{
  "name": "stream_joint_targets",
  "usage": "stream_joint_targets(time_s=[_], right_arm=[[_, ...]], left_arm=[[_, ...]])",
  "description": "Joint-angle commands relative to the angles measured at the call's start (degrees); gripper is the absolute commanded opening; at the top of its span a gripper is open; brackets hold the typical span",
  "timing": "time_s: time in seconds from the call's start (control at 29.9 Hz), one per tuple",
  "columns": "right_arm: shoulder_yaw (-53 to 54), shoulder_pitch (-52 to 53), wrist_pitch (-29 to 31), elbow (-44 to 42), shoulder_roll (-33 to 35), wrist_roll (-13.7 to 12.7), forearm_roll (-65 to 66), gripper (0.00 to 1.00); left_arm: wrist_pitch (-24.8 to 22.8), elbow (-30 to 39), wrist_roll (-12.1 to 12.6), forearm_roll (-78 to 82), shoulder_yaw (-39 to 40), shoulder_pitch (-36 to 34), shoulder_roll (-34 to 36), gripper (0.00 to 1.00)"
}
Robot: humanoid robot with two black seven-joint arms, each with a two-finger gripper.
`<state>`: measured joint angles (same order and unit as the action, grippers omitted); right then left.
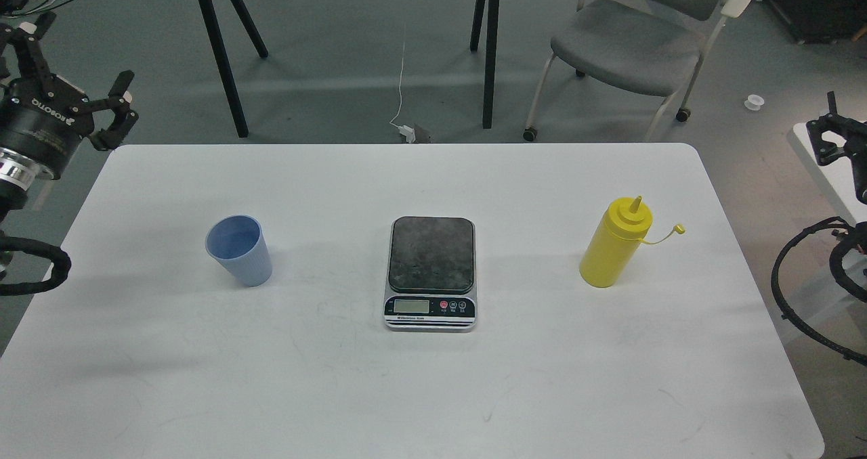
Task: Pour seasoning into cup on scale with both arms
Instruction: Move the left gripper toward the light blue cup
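The light-blue ribbed cup stands upright and empty on the left of the white table. The scale, with its dark platform bare, sits at the table's centre. The yellow squeeze bottle stands upright on the right, its tethered cap hanging off to the side of the nozzle. My left gripper is open and empty beyond the table's far-left corner, well away from the cup. My right gripper is at the right edge, off the table and far from the bottle; it is small and dark.
A grey chair and black trestle legs stand on the floor behind the table. Another white table sits at the right edge. Black cable loops hang by my right arm.
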<state>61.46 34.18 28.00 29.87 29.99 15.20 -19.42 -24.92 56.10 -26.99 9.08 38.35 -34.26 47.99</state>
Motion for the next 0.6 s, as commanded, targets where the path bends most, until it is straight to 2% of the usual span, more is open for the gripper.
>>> stream_joint_targets(time_s=[0.0, 0.3, 0.47, 0.57], right_arm=[[0.0, -0.4, 0.0, 0.0, 0.1, 0.0, 0.0, 1.00], [0.0, -0.5, 0.0, -0.1, 0.2, 0.2, 0.0, 1.00], [0.0, -0.5, 0.0, -0.1, 0.2, 0.4, 0.0, 1.00], [0.1, -0.8, 0.0, -0.1, 0.2, 0.4, 0.0, 1.00]], left_arm=[[3.3, 3.1, -0.2, 18.5, 0.1, -0.2, 1.7, 0.99], [12.9, 3.6, -0.1, 67.7, -0.2, -1.8, 1.1, 0.99], [14.4, 2.5, 0.1, 91.1, -0.4, -1.9, -2.4, 0.92], [14.5, 0.5, 0.0, 99.6, -2.1, -2.2, -4.5, 0.86]])
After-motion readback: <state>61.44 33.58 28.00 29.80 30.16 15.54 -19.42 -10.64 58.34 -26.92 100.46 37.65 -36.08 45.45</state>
